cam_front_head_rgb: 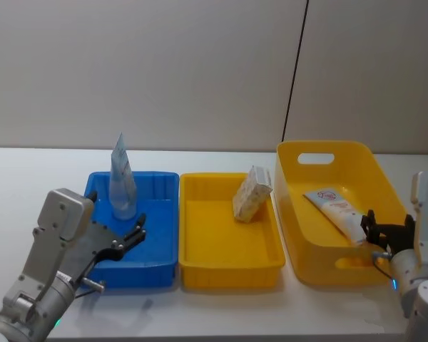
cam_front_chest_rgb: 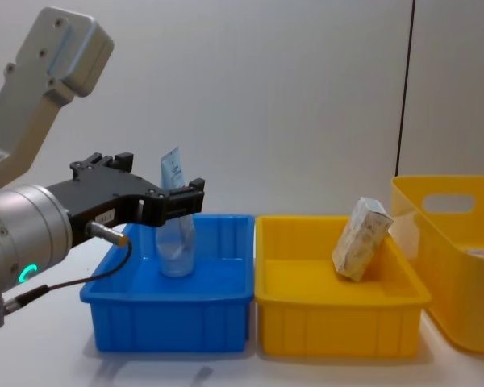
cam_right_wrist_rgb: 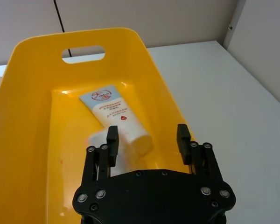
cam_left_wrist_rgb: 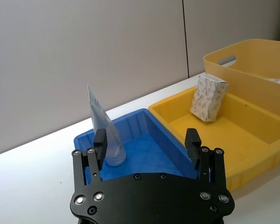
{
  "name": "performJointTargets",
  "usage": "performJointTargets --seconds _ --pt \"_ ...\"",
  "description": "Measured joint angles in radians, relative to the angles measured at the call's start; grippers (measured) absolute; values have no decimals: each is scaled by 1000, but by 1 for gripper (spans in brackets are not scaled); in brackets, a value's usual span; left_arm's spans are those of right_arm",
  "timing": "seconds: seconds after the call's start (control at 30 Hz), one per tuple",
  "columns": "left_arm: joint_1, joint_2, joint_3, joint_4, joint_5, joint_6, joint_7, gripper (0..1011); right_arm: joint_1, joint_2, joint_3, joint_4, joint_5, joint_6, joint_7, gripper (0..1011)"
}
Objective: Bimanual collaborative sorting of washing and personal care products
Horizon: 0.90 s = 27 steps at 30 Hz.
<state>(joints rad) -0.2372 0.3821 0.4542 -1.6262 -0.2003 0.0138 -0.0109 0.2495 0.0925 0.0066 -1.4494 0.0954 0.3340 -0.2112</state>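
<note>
Worktop: a white worktop (cam_front_head_rgb: 221,313) is carrying three bins in a row, running from its left side to its right side.
Blue bin: a shallow blue bin (cam_front_head_rgb: 157,271) is sitting nearest the worktop's left edge, touching or almost touching the bin beside it.
Translucent tube: a small translucent tube (cam_front_head_rgb: 121,187) is standing upright on its cap inside the blue bin, toward the bin's far side, with its flat crimped end pointing up.
Shallow yellow bin: a shallow yellow bin (cam_front_head_rgb: 228,274) is sitting in the middle of the row.
Carton: a white patterned carton (cam_front_head_rgb: 251,194) is leaning tilted against the far right corner of the shallow yellow bin; only one carton is showing clearly.
Deep yellow bin: a taller yellow bin with handle slots (cam_front_head_rgb: 310,267) is standing nearest the worktop's right edge.
Pale-blue tube: a pale-blue tube with a red round logo (cam_right_wrist_rgb: 114,114) is lying flat on the floor of the deep yellow bin, its white cap end toward the near side; a pale shape beside the cap may be only its reflection.
Left claw: the left claw (cam_left_wrist_rgb: 147,145) is hovering over the near part of the blue bin with its fingers apart, holding nothing, just beside the translucent tube.
Right claw: the right claw (cam_right_wrist_rgb: 147,139) is hanging above the near end of the deep yellow bin, fingers spread wide and empty, over the cap end of the pale-blue tube.
</note>
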Motion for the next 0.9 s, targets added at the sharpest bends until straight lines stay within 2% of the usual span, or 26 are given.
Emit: performJointTargets --seconds 0.03,0.1,0.23,0.37,0.6,0.9 --pt "0 0 0 0 0 0 0 1001 0 0 0 0 0 0 0 730" --pt "0 0 0 0 0 0 0 1001 0 0 0 3 -1 5 0 825" --pt "0 0 0 0 0 0 0 1001 0 0 1 6 -2 8 0 891" --pt "0 0 0 0 0 0 0 1001 0 0 2 6 -3 9 1 999" --pt "0 0 0 0 0 0 0 1001 -5 -3 5 -3 0 -24 15 1004" --pt "0 0 0 0 0 0 0 1001 -13 -8 11 -33 16 -97 52 1004"
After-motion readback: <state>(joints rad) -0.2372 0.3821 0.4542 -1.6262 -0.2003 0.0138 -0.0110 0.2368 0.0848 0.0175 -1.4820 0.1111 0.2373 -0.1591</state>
